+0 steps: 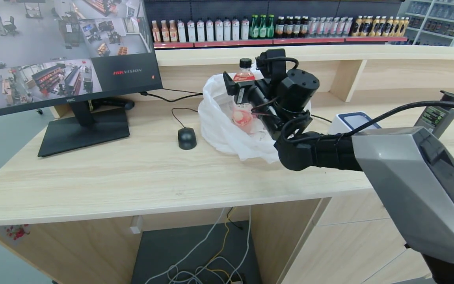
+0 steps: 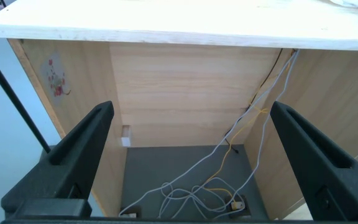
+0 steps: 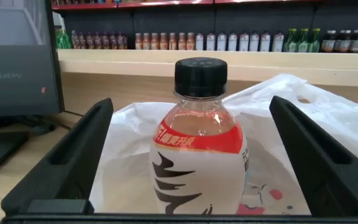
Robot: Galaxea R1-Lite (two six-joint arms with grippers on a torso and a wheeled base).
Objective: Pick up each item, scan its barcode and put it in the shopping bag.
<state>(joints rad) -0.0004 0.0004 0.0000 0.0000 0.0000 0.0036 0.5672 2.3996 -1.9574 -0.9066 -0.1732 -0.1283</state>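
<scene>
The bottle (image 3: 199, 168) is seen upright inside the white shopping bag (image 1: 215, 126), flanked but not clasped by the widely parted fingers of the right gripper (image 3: 191, 109); being likely rigid, smooth and liquid-heavy, it is best taken mid-body.

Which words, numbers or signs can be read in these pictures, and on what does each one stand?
Black flat monitor: red brand lettering on its screen, not quoted.
Clear plastic bottle with black cap: black brush characters and white print on a red band, too blurred to read.
Grey pump bottle: green panel, too small to read.
Row of drink bottles on the far shelf: labels too small.
</scene>
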